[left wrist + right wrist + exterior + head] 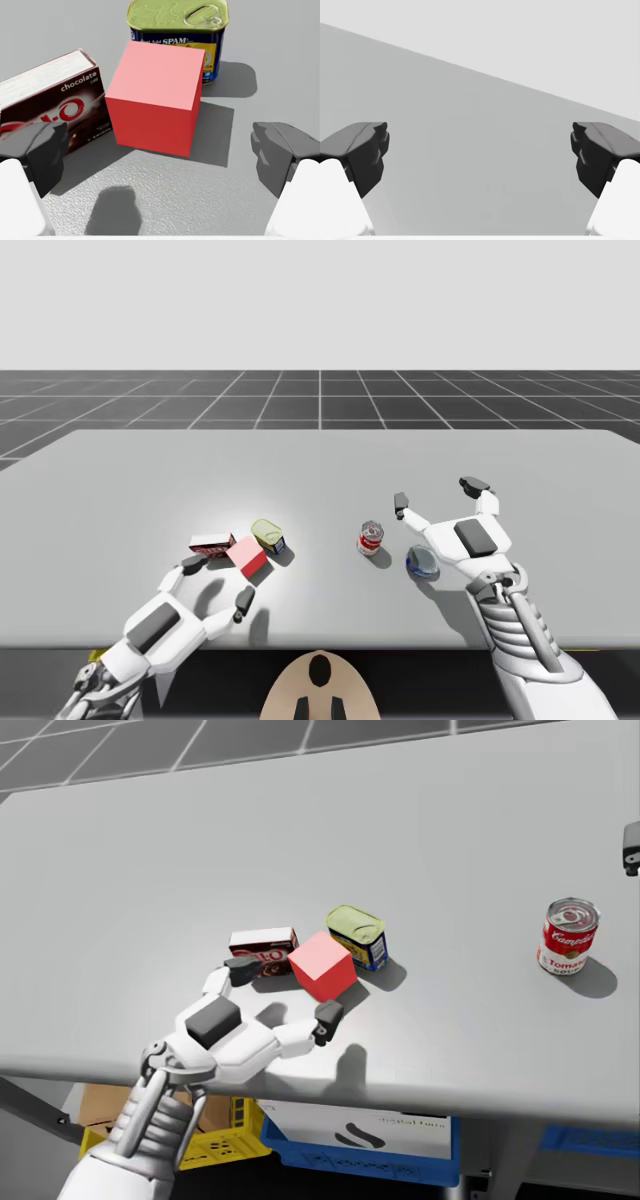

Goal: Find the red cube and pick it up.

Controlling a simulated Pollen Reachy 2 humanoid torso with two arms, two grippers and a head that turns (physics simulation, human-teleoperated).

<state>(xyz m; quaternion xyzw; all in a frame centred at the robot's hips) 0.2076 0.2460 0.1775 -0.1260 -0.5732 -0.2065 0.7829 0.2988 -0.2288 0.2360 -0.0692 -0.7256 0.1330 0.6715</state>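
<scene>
Cube first: red cube (155,97) sits on table (150,480), near front edge on my left side. It is wedged between brown box (263,951) and yellow-lidded blue tin (357,935), just beside both; can't tell if touching.

L gripper (159,155) is low over the table with fingers spread wide, wider than the cube and holding nothing. Cube is just ahead of the fingertips, not yet between them.

R gripper (436,494) is also wide open and empty, well apart from the cube, on the right w/ bare table ahead.

Handling (my guess): rigid block w/ flat matte faces, prob. light, not fragile. Best hold is the two opposite side faces, mid-height, pads flat. Box-side gap looks tight, so a finger could nudge the box.

Containers:
- Tin is lid shut, pull-tab intact.
- Red-white can (568,936) is upright and sealed, well apart to the right.
- Under the table edge are a yellow crate (215,1140), blue bin (350,1150) and cardboard box (100,1105). Contents can't be made out.
</scene>
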